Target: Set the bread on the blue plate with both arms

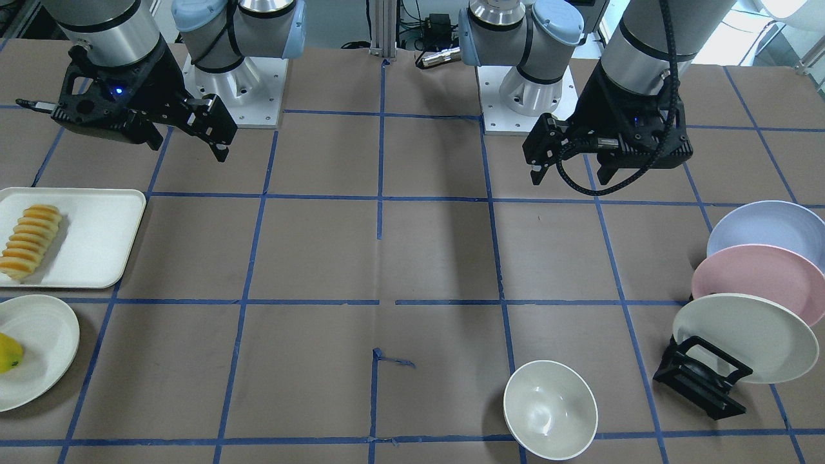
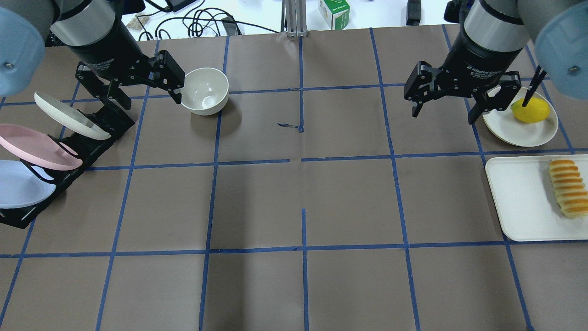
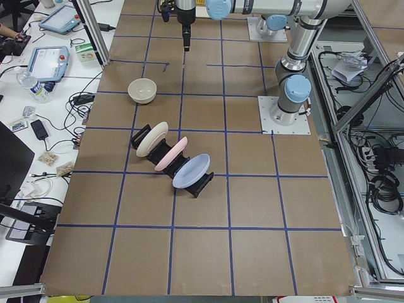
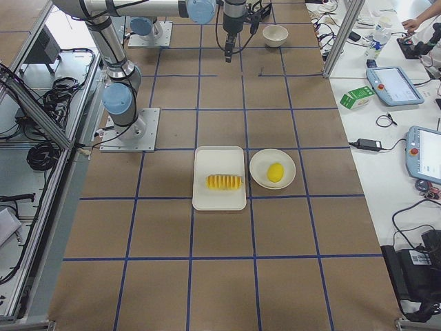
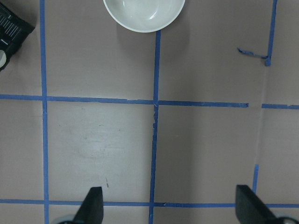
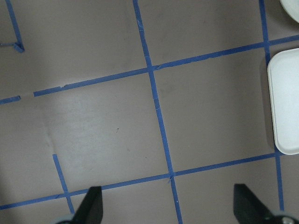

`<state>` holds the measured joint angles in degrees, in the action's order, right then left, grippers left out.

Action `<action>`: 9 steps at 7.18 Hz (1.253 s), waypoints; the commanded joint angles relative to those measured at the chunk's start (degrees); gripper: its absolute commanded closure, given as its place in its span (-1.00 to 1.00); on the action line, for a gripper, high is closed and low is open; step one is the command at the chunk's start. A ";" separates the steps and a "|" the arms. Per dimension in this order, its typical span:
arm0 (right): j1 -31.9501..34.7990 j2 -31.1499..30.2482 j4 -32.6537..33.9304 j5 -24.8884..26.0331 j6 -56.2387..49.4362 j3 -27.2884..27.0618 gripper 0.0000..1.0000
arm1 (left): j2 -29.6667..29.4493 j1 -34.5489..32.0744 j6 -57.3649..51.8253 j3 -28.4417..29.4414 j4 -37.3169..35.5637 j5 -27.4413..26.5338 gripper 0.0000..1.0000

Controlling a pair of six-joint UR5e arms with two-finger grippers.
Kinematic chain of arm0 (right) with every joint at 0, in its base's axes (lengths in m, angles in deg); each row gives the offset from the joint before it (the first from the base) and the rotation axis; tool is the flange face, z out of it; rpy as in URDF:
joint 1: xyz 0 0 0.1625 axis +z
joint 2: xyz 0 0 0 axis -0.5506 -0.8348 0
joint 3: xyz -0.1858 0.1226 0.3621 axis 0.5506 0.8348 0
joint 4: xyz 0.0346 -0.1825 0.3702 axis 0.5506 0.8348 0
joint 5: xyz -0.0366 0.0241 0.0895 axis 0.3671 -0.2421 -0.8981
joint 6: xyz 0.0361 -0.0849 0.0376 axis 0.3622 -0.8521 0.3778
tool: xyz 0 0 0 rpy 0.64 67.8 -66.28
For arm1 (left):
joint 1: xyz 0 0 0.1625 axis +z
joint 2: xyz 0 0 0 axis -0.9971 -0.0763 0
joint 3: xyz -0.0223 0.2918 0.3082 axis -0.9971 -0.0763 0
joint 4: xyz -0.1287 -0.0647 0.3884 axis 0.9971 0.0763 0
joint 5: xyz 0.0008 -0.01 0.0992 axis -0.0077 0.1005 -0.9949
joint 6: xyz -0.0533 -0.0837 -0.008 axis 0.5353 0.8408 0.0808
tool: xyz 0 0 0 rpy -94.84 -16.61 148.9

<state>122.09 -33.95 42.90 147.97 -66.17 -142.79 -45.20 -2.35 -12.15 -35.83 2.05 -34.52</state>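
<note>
The bread (image 2: pixel 568 187) lies on a white tray (image 2: pixel 519 202) at the table's right side; it also shows in the front view (image 1: pixel 31 241) and in the right side view (image 4: pixel 224 182). The blue plate (image 2: pixel 16 188) stands tilted in a black rack (image 2: pixel 110 122) at the left, in front of a pink plate and a cream plate; it also shows in the front view (image 1: pixel 767 225). My left gripper (image 2: pixel 147 94) hovers open and empty near the rack. My right gripper (image 2: pixel 444 110) hovers open and empty, well short of the tray. Both wrist views show only bare table between the open fingertips (image 5: pixel 93 205) (image 6: pixel 91 205).
A white bowl (image 2: pixel 205 89) sits just right of my left gripper. A yellow fruit (image 2: pixel 530 110) lies on a cream plate (image 2: pixel 505 128) beside my right gripper, beyond the tray. The pink plate (image 2: pixel 36 147) and cream plate (image 2: pixel 69 115) share the rack.
</note>
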 commanded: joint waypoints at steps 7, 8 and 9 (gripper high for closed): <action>-2.62 0.88 1.40 0.80 -3.50 -2.71 -1.00 | 2.55 8.13 0.00 0.00 1.40 -4.02 -1.00; -7.25 0.88 1.93 0.72 -6.65 -3.59 -1.00 | 3.07 12.52 0.09 0.17 2.54 -4.13 -1.00; -12.69 0.88 2.02 0.80 -11.21 -4.82 -1.00 | 3.17 18.31 0.00 0.26 3.16 -6.65 -1.00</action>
<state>115.37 -33.12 44.56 148.74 -72.53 -146.12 -42.37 9.44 -12.10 -35.70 4.27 -38.91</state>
